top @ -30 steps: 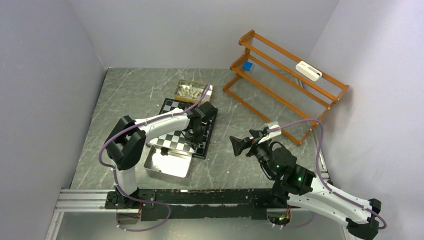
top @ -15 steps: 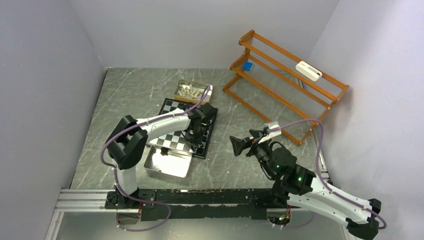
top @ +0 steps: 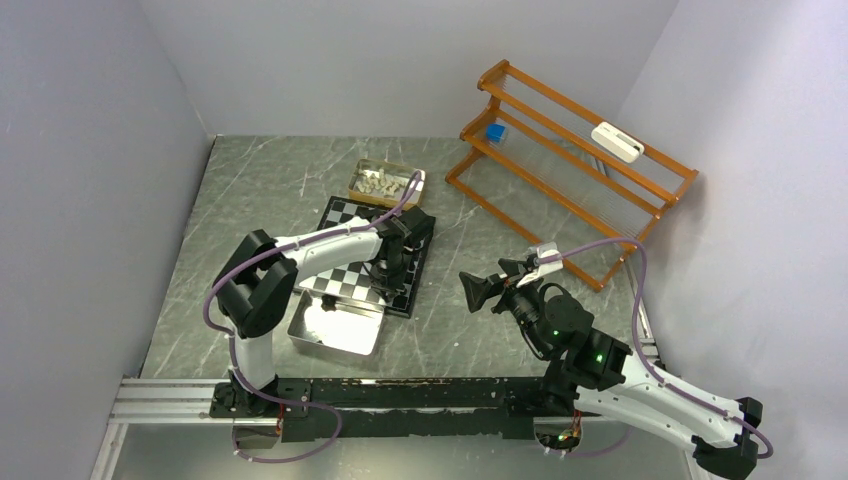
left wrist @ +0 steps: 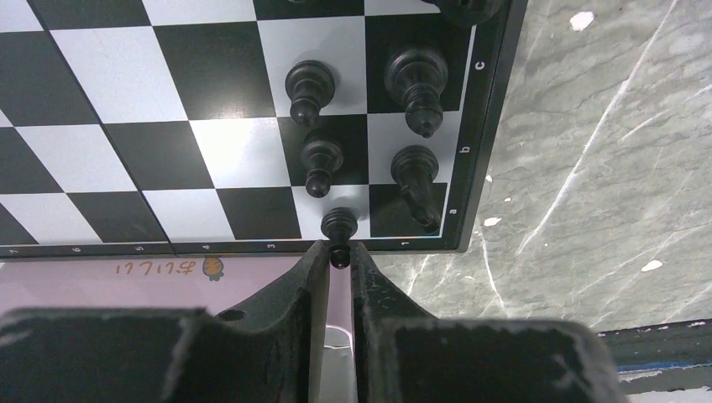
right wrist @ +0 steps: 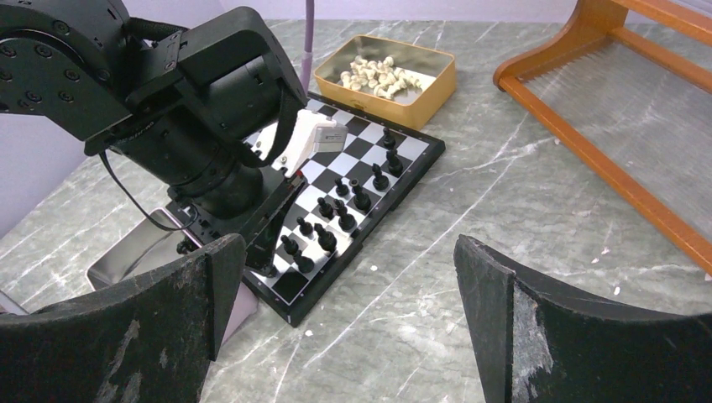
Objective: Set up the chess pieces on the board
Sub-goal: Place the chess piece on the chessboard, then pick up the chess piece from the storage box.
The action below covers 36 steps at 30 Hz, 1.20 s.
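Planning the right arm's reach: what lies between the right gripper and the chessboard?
Only bare marble tabletop with a few white specks; the right wrist view shows it between the right gripper and the chessboard.

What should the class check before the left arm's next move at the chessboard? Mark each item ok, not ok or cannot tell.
1. Black pawn upright on its corner white square: ok.
2. Left gripper free of the pawn: cannot tell; its fingers closely flank the head.
3. Neighbouring black pieces upright: ok.
4. Right gripper open, empty, off the board: ok.
5. White pieces on the board: not ok; all seen lie in the gold tin.
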Motion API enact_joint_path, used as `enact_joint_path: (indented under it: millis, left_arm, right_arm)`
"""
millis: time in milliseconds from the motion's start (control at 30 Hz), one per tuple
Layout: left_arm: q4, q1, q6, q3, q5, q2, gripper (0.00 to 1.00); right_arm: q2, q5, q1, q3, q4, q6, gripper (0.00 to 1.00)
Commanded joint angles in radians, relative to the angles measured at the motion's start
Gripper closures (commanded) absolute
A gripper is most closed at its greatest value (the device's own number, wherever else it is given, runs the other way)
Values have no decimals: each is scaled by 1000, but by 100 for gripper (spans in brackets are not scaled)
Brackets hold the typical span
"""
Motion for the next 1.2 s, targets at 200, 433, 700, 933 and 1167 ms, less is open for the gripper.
enact_joint_path:
  millis: [200,433,700,933,1167]
  left_arm:
    - [-8,-9,0,16,-33,0,74]
    - [-36,-8,0,51,-64,-35,72]
    - [-48,-8,7,106,-73,-108,71]
    - [-74,-8,-31,40,-137,-214,69]
    - [-74,7,-119,-138,-209,-449,68]
  right_arm:
    - [-17,21,-3,-3,-1,14,0]
    - [-9,20,-3,-3,-2,17,0]
    - [-5,16,-3,-4,7,13,0]
    - [4,11,-3,9,2,11,0]
    - [1,4,-3,-1,19,9,0]
